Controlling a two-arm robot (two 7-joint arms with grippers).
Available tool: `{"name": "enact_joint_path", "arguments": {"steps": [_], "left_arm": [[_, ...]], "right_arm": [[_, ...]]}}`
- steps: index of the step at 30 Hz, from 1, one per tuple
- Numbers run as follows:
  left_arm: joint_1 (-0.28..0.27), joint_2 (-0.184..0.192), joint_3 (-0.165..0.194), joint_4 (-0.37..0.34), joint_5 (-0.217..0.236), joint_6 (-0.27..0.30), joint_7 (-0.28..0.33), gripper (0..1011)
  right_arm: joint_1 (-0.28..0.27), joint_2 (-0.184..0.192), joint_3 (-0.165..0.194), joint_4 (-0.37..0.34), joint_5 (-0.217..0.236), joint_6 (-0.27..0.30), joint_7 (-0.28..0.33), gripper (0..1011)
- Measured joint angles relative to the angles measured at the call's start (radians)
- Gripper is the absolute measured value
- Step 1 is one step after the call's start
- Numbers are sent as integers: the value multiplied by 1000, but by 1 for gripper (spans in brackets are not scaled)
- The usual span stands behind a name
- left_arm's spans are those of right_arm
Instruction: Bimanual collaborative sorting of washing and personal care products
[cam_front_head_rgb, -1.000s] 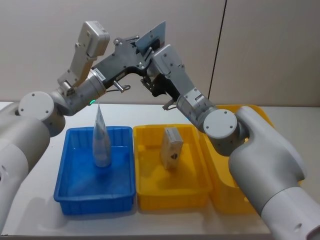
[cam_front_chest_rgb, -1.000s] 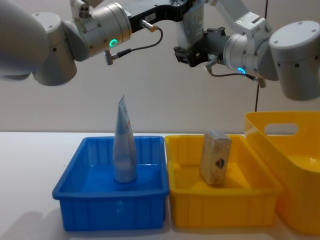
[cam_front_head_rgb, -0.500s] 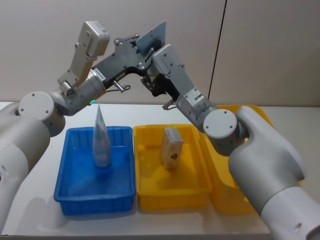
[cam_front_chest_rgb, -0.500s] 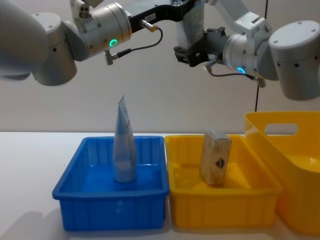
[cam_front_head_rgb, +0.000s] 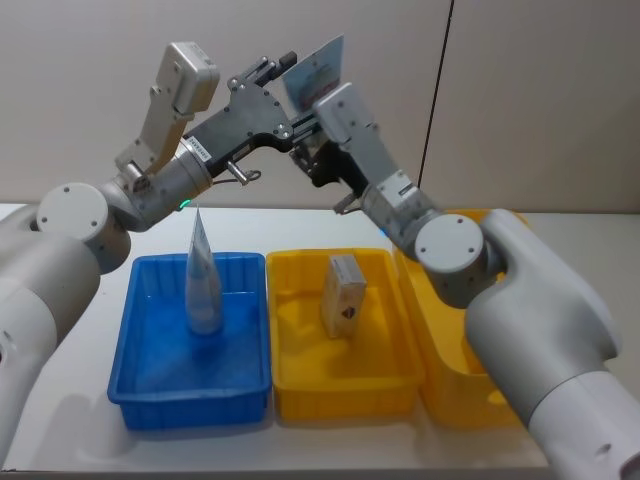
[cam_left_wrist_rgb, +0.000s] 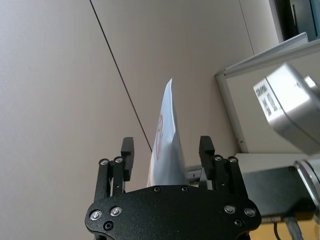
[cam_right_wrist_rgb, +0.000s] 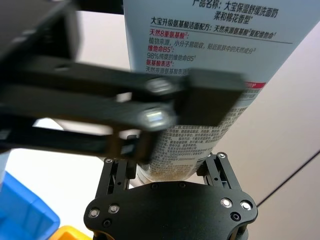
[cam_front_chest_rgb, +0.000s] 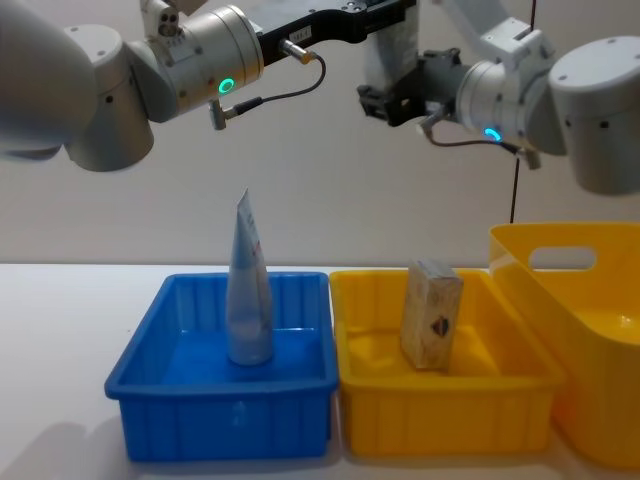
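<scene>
A silvery-white tube (cam_front_head_rgb: 318, 66) with printed text (cam_right_wrist_rgb: 200, 50) hangs high above the trays. My left gripper (cam_front_head_rgb: 290, 78) stands open around its middle, with gaps showing on both sides of the tube (cam_left_wrist_rgb: 165, 115) in the left wrist view. Below it, my right gripper (cam_front_head_rgb: 312, 145) is shut on the tube's round cap end (cam_right_wrist_rgb: 169, 167). A second tube (cam_front_head_rgb: 203, 290) stands upright in the blue tray (cam_front_head_rgb: 190, 400). A cream-tan box (cam_front_head_rgb: 343, 295) with a dark diamond mark leans in the yellow tray (cam_front_head_rgb: 345, 400).
A big yellow handled basket (cam_front_head_rgb: 470, 400) sits right of the yellow tray, touching it. The two trays stand side by side near the table's front edge. White table surface lies to the left of the blue tray. A wall stands behind.
The held tube and my right gripper have shifted up and slightly to the right. The left gripper has stayed where it was, now loose around the tube.
</scene>
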Motion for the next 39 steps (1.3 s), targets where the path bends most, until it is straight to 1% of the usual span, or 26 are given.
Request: {"name": "enact_joint_path", "arguments": {"steps": [2,4,5,6,7,10,11,12,15,17,18,21,22,23,24,27,28,31,37,39], "left_arm": [[0,0,0,0,0,0,0,775],[0,0,0,0,0,0,0,849],[0,0,0,0,0,0,0,863],[0,0,0,0,0,0,0,902],[0,0,0,0,0,0,0,910],[0,0,0,0,0,0,0,1001],[0,0,0,0,0,0,0,1001],[0,0,0,0,0,0,0,1001],[0,0,0,0,0,0,0,1001],[0,0,0,0,0,0,0,1001],[0,0,0,0,0,0,0,1001],[0,0,0,0,0,0,0,1001],[0,0,0,0,0,0,0,1001],[0,0,0,0,0,0,0,1001],[0,0,0,0,0,0,0,1001],[0,0,0,0,0,0,0,1001],[0,0,0,0,0,0,0,1001],[0,0,0,0,0,0,0,1002],[0,0,0,0,0,0,0,1001],[0,0,0,0,0,0,0,1001]], "right_arm": [[0,7,8,-8,4,0,0,604],[0,13,14,-15,7,0,0,605],[-3,21,22,-24,10,1,0,605],[-4,25,26,-28,11,3,0,605],[-6,30,31,-34,12,4,-1,605],[-12,48,46,-54,15,18,-6,605],[-17,58,53,-67,16,28,-9,605],[-17,58,53,-67,16,28,-9,605],[-29,81,73,-99,16,59,-19,605],[-34,89,80,-112,15,74,-23,605],[-40,99,88,-127,14,94,-28,605],[-48,112,99,-150,11,125,-33,605],[-53,119,105,-163,9,152,-36,605],[-54,122,108,-170,8,164,-36,605],[-57,129,115,-184,5,189,-36,605],[-61,139,123,-201,3,231,-35,605],[-62,143,127,-212,2,256,-32,605],[-63,150,134,-224,1,298,-24,605],[-60,166,150,-249,1,412,15,605],[-58,169,153,-253,1,436,26,605]]}}
